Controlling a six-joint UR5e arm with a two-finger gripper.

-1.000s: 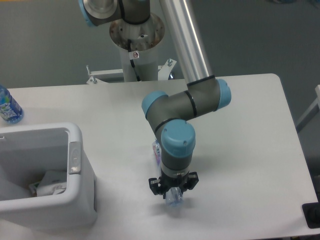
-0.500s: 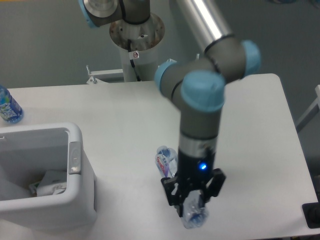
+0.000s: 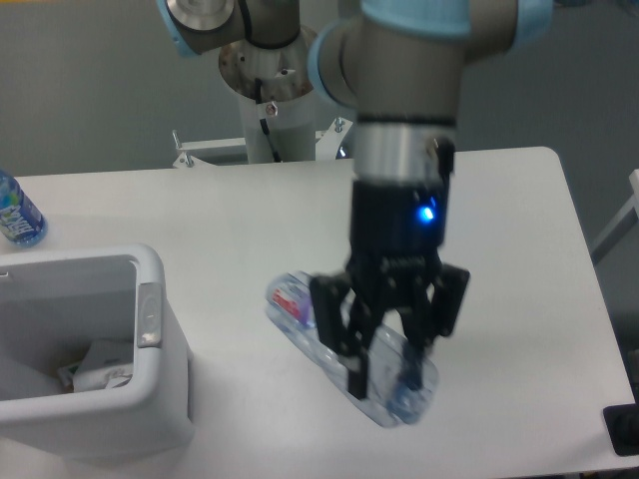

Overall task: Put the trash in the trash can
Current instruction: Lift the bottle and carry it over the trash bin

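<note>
The gripper [image 3: 384,354], in the lower middle of the frame, has its two fingers closed across the cap end of the flattened clear plastic bottle [image 3: 344,354], which hangs tilted clear of the white table [image 3: 519,249] with its red-blue label toward the left. Empty and crushed, the bottle looks very light but slick and springy, so a grip near one end lets it swing; a hold nearer the middle would probably be steadier. The crumpled wrapper [image 3: 97,364] already lies inside the white trash can [image 3: 150,329] at lower left.
</note>
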